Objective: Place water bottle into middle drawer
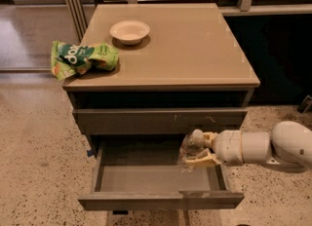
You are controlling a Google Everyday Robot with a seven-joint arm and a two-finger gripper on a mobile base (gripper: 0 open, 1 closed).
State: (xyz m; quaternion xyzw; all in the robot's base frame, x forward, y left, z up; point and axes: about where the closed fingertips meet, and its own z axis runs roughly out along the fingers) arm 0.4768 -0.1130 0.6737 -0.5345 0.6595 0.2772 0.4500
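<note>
The water bottle, clear with a white cap, is held in my gripper, whose pale fingers are shut on its sides. The arm reaches in from the right. The bottle hangs over the right part of the middle drawer, which is pulled out and shows a smooth grey inside. The bottle's lower part is down within the drawer's opening. I cannot tell whether it touches the floor of the drawer.
Above the open drawer is a shut drawer front with pale scratches. On the cabinet top stand a white bowl and a green snack bag at the left edge. Speckled floor lies all around.
</note>
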